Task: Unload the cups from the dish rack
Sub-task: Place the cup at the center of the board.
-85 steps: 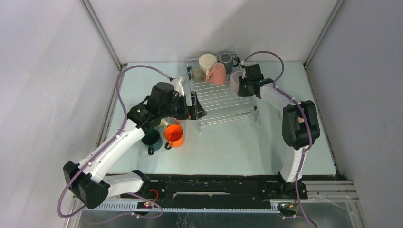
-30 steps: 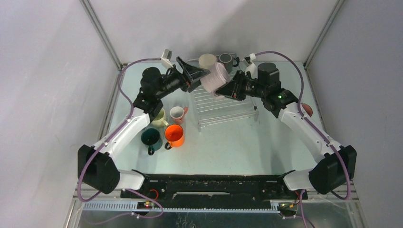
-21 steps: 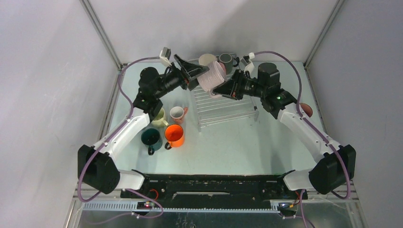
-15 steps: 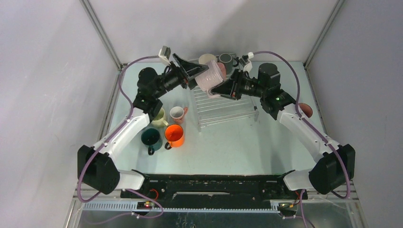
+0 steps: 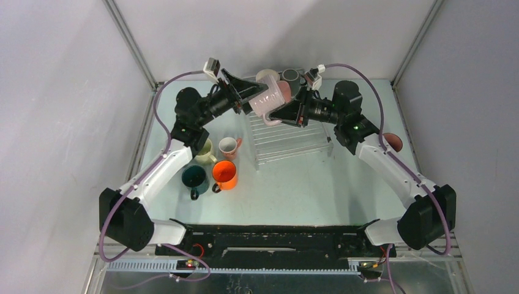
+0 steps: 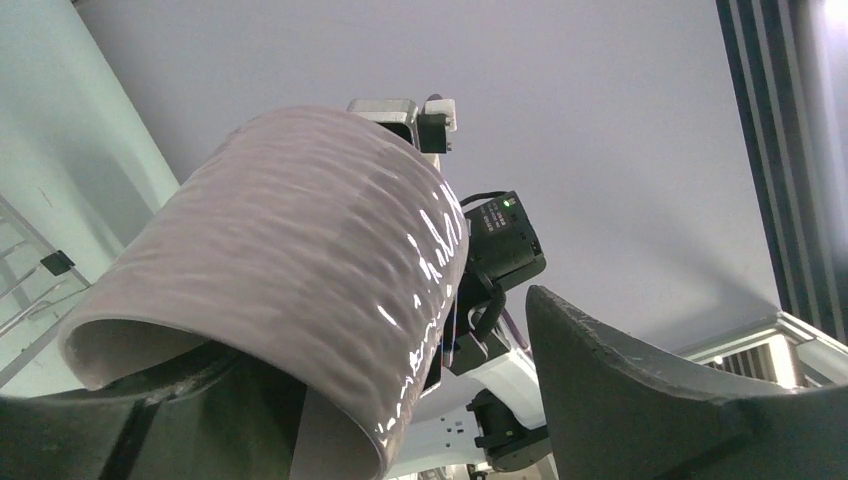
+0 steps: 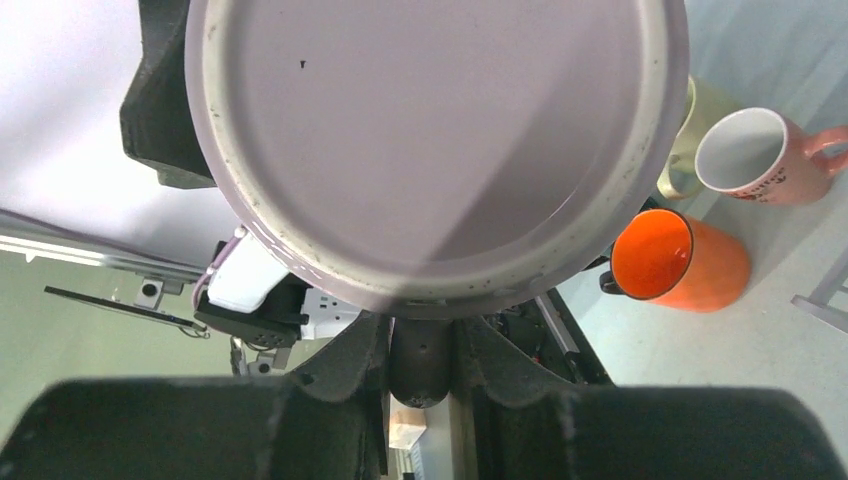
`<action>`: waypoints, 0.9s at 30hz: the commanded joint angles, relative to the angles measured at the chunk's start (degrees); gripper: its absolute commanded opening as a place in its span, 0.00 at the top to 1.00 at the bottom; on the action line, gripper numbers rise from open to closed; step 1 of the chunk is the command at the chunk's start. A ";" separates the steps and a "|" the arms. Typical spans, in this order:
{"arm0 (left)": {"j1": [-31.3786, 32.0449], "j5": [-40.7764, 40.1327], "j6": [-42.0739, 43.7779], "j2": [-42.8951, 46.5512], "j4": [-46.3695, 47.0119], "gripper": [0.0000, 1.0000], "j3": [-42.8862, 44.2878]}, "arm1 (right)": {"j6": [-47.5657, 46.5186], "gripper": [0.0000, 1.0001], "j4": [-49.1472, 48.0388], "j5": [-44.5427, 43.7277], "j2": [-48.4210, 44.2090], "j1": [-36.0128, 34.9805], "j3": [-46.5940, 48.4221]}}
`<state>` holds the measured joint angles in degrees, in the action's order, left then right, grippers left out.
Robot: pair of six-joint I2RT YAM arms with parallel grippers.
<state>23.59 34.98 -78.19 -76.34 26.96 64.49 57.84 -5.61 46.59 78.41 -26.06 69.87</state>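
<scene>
From above, a mauve mug (image 5: 267, 100) hangs over the rack's (image 5: 287, 138) far-left corner between both grippers, partly hiding the cream cup (image 5: 264, 75) and coral-pink cup (image 5: 291, 75) at the far edge. It sits slightly further left than half a second ago. The right gripper (image 5: 278, 113) pinches its handle, and the left gripper (image 5: 252, 92) is spread wide at its mouth. The left wrist view shows rippled, glossy glaze, with one finger (image 6: 120, 440) reaching into the rim and the other (image 6: 640, 400) clear of the wall. In the right wrist view the flat, speckled base fills the frame. The fingers (image 7: 350, 365) close on a dark, shadowed handle. An orange cup (image 7: 680, 260) and pink cup (image 7: 750, 155) stand on the bench (image 7: 770, 270).
</scene>
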 commanded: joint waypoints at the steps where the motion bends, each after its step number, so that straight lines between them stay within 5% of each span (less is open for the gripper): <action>1: -0.21 1.78 -0.78 1.37 3.05 0.22 3.36 | 1.75 1.00 -10.83 2.32 -0.56 -0.57 1.34; 17: -0.25 2.55 -1.43 1.98 3.89 0.36 3.22 | 5.28 1.00 -15.44 3.54 1.24 -0.94 1.36; 27: -3.11 1.43 -1.46 5.66 3.37 0.34 0.83 | 5.44 1.00 -15.67 3.68 0.60 1.04 0.36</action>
<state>21.56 36.29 -79.20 -73.76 28.10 64.49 63.07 -13.23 49.23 80.90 -25.34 69.63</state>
